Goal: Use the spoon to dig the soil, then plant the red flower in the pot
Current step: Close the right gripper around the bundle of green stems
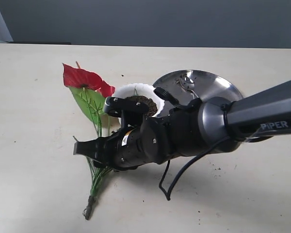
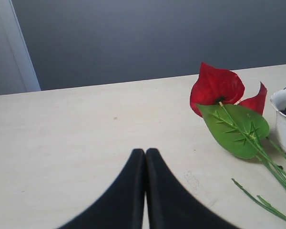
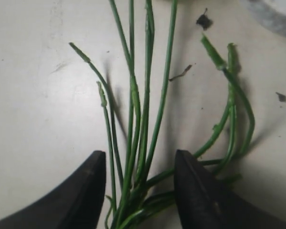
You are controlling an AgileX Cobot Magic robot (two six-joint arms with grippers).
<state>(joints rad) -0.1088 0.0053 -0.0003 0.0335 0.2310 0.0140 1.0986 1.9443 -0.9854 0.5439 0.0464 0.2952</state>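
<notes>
your right claw (image 3: 139, 160) stands open astride the red flower (image 3: 133, 95) stems; stray strands outside it could slip the grip.

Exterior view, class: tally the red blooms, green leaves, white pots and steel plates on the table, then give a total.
Red blooms: 2
Green leaves: 1
White pots: 1
Steel plates: 1
Total: 5
</notes>
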